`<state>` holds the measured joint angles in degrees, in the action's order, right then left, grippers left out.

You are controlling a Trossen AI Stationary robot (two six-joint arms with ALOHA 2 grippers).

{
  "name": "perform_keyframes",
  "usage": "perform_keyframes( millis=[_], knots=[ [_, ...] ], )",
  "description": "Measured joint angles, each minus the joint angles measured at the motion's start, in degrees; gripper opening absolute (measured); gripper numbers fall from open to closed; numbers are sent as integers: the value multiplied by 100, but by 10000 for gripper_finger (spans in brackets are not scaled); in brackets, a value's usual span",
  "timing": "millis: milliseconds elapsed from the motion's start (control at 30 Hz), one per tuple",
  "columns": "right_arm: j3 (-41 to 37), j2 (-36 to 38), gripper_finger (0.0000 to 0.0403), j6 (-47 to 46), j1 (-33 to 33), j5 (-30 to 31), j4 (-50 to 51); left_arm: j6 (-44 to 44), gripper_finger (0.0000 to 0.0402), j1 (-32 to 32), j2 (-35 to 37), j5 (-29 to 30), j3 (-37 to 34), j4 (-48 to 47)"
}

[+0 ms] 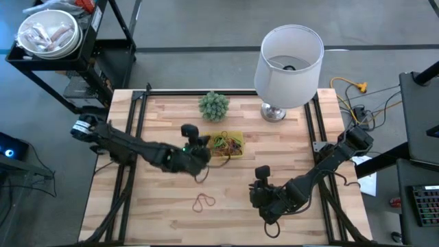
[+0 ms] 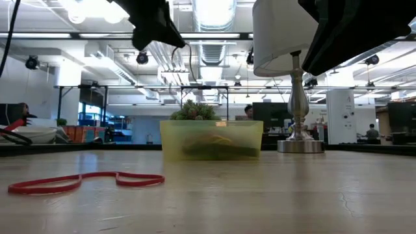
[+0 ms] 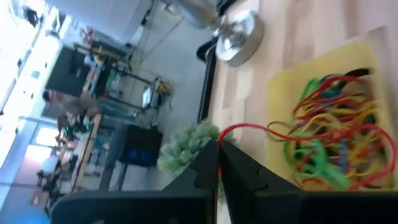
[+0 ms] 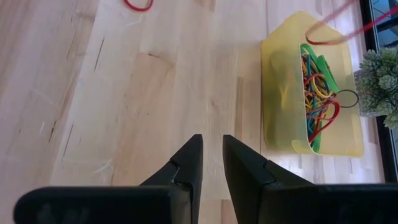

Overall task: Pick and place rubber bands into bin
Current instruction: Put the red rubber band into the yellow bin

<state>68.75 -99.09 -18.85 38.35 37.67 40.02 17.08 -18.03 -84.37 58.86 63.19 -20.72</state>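
The yellow bin (image 1: 236, 134) sits mid-table with a tangle of coloured rubber bands (image 3: 339, 134) inside. My left gripper (image 1: 200, 156) hovers at the bin's left end, shut on a red rubber band (image 3: 249, 127); that band also shows as a loop (image 4: 339, 32) above the bin's end. Another red rubber band (image 1: 204, 201) lies flat on the wood toward the near edge, also seen as the band (image 2: 84, 182) in the low view. My right gripper (image 4: 212, 157) waits above the table's near right part, narrowly open, with nothing between its fingers. My left gripper pinches one spot of the red band's strand (image 3: 219, 142) between its two shut fingertips. The fingers reach in from the table's left, slanting slightly down. The rest of the loop trails out from the fingertips toward the bin, lifted clear of the table.
A small green plant (image 1: 214, 106) stands just beyond the bin and a white-shaded lamp (image 1: 288, 58) on a metal foot (image 1: 273, 112) at the far right. A red rubber band lies on the wood between the bin and the near edge. A white bowl (image 1: 48, 34) sits on a cart off the table.
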Motion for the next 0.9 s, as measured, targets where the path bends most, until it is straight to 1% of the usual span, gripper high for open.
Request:
perform_keyframes(
  millis=[67,200,300,533,733,767,900],
  knots=[
    [-9,0,56,-2,0,0,-3,26,0,227,92,-249,-12,13],
    [-25,0,56,-2,0,0,2,39,0,689,190,-1237,-58,160],
    [-29,0,57,-2,0,0,-5,40,0,1037,157,-1815,-147,277],
    [-44,0,57,-2,0,0,2,17,0,1589,-169,-2563,-411,438],
    [-59,0,57,-4,0,2,-12,-16,0,1897,-609,-3498,-511,569],
    [-65,0,57,-7,0,1,-13,-18,0,1922,-684,-3581,-510,632],
    [-91,0,57,-9,0,2,-27,-28,0,1960,-870,-3607,-512,881]
  ],
)
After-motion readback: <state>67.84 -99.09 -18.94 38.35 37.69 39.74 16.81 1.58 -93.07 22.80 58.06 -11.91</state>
